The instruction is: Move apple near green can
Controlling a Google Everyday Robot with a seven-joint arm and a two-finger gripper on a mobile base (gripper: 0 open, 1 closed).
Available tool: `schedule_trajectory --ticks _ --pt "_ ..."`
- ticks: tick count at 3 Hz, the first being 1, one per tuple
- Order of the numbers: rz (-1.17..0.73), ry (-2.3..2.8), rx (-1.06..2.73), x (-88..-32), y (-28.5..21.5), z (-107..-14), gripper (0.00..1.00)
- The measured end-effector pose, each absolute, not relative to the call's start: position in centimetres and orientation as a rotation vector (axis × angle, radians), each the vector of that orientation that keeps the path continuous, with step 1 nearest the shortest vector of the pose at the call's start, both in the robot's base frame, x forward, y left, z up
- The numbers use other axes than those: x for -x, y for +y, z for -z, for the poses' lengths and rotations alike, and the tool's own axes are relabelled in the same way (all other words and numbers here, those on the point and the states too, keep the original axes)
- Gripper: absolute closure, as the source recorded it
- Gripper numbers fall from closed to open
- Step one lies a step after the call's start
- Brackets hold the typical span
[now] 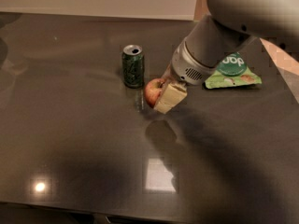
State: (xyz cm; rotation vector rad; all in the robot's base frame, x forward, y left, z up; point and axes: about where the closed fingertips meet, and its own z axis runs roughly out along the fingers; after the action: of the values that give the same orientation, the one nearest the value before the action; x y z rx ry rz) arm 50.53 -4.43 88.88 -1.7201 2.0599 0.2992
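Note:
The red apple (pixel 152 92) with yellowish patches is held in my gripper (pixel 161 93), just right of the green can (pixel 133 66). The can stands upright on the dark table (pixel 70 139), with a silver top and pale markings. The apple hangs a little above the table, its shadow below it. My gripper's pale fingers (pixel 169 97) are shut on the apple's right side. The grey arm (pixel 219 36) comes in from the upper right.
A flat light green snack bag (pixel 232 71) lies on the table right of the arm, partly hidden by it. A bright light reflection shows on the table at the front. A pale wall runs along the table's far edge.

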Motion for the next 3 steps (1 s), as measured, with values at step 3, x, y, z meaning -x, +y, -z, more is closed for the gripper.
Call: schedule_trajectory --ticks 3 --pt "-0.248 2.177 1.526 -59.0 -2.3 -86.4 0.84"
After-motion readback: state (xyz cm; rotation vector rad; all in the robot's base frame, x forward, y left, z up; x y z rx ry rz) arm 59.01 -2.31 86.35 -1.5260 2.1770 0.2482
